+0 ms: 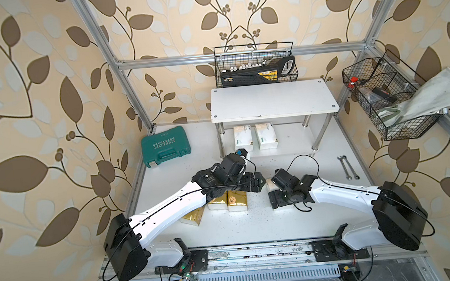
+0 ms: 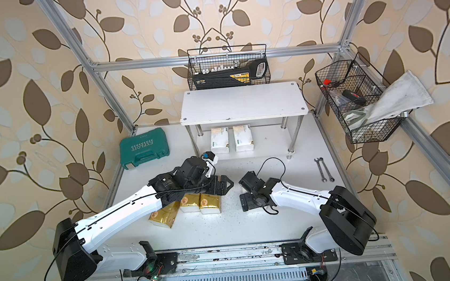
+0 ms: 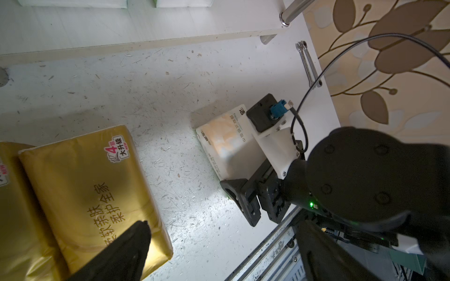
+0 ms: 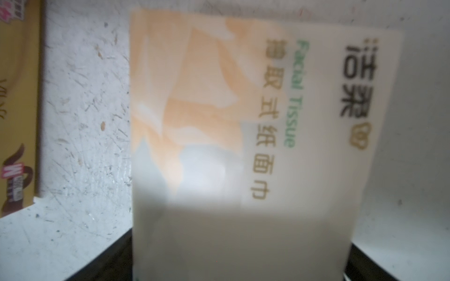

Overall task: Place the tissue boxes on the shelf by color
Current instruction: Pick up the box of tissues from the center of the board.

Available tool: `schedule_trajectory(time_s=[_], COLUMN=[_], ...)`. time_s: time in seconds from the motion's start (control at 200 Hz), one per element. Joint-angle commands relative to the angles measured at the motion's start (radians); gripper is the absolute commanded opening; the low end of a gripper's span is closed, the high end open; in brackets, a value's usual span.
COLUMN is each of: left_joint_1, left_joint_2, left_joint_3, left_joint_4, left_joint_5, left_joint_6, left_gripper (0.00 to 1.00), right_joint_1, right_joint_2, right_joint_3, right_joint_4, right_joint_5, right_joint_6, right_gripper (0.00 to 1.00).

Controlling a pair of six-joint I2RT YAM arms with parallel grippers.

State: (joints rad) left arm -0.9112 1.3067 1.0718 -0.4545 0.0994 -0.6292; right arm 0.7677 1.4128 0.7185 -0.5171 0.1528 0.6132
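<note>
Closing your wide-open right gripper [image 4: 243,239] astride the white pack [image 4: 219,109] may crush or skew it if off-centre, while your left gripper [image 2: 226,185] hangs open.

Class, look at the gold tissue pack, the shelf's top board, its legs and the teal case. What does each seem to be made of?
Gold tissue pack: probably shiny plastic film; it shows glare and soft creases.
Top board: matte white coated board, perhaps wood composite; small chip at the front edge.
Legs: polished metal tube; mirror sheen.
Teal case: moulded plastic; raised lettering and a built-in handle.
</note>
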Motion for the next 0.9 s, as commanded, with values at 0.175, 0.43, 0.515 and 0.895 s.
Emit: schedule_trajectory(time_s=[0.175, 0.43, 0.515, 0.895], left_joint_1=[-0.003, -0.003, -0.003, -0.003], left_joint_2=[-0.021, -0.028, -0.029, -0.031], left_joint_3=[0.016, 0.010, 0.005, -0.006], left_joint_4=[0.013, 0.013, 0.014, 0.019], left_joint_5=[-0.011, -0.013, -0.014, -0.017], left_joint_6=[-0.003, -0.003, -0.003, -0.010], left_gripper=[0.99, 0.99, 0.99, 0.99], right_joint_1=[0.091, 0.167, 0.198, 0.225], right_joint_2=[0.025, 0.000, -0.019, 0.005], right_joint_3=[-0.037, -0.076, -0.093, -0.105], right_joint_4=[0.005, 0.006, 0.019, 0.054], right_joint_5=[0.089, 0.141, 0.163, 0.229], right_joint_6=[0.094, 0.177, 0.202, 0.250], right_gripper=[0.99, 0.99, 0.99, 0.99])
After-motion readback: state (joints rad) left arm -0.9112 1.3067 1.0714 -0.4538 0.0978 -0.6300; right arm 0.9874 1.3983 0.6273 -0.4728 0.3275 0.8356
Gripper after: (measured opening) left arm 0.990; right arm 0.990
